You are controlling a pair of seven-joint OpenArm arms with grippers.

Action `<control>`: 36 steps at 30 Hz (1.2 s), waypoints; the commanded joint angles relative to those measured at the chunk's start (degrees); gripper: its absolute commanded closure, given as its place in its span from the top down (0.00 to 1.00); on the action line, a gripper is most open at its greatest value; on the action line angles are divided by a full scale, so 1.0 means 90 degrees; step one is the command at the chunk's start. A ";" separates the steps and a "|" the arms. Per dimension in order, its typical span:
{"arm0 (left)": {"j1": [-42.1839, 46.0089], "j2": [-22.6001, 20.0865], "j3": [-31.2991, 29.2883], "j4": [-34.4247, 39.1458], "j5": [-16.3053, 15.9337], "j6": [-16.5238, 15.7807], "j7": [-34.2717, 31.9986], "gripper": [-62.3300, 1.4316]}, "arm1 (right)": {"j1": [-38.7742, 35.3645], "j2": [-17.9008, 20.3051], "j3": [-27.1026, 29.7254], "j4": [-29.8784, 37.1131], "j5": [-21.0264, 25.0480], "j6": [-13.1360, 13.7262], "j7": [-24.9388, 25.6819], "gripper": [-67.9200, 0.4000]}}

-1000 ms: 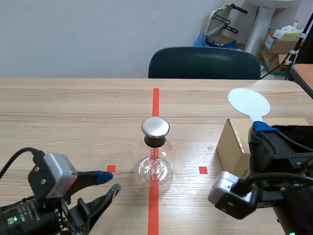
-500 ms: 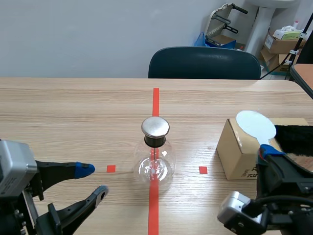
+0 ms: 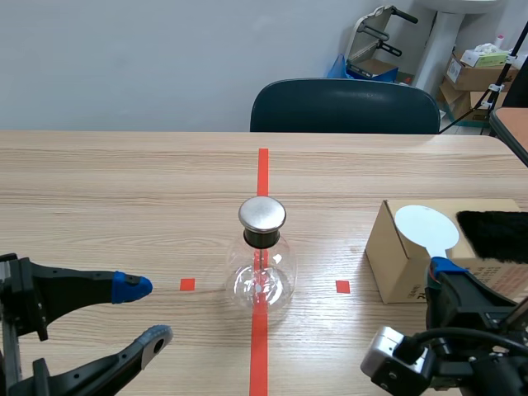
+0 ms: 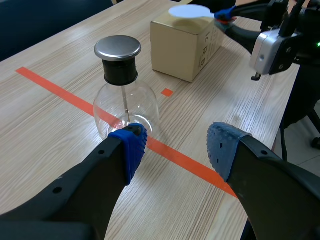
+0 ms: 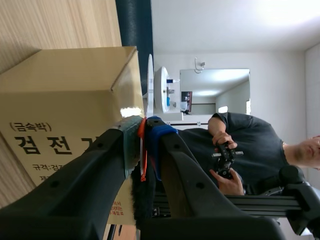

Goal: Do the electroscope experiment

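Note:
The electroscope is a clear glass flask with a black neck and round metal cap, standing on the red tape line at mid-table. My left gripper is open, raised at the near left, well short of the flask. In the left wrist view the flask stands just ahead of the open gripper. My right gripper is shut on the handle of a white round paddle, whose disc is held up over the cardboard box. The right wrist view shows the paddle edge-on, its handle pinched in the gripper.
A cardboard box sits at the right with a black fur cloth lying on top. A dark chair stands behind the far table edge. A person stands behind the box in the right wrist view.
My left arm has drawn back toward the near left, away from the flask, still open. My right gripper has sunk lower and nearer with the paddle, so the disc now hangs over the box.

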 commanded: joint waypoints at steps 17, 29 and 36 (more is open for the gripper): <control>0.0051 -0.0039 -0.0002 0.0432 -0.0012 -0.0012 0.0119 0.49 | 0.0083 0.0056 0.0017 -0.0216 -0.0522 -0.0391 -0.0563 0.02; 0.0051 -0.0034 -0.0002 0.0559 -0.0015 -0.0010 0.0219 0.49 | 0.0202 0.0231 0.0015 -0.0216 -0.0595 -0.0279 -0.0719 0.02; 0.0051 -0.0034 -0.0002 0.0559 -0.0015 -0.0010 0.0199 0.49 | 0.0202 0.0233 0.0005 -0.0216 -0.0597 -0.0160 -0.0619 0.02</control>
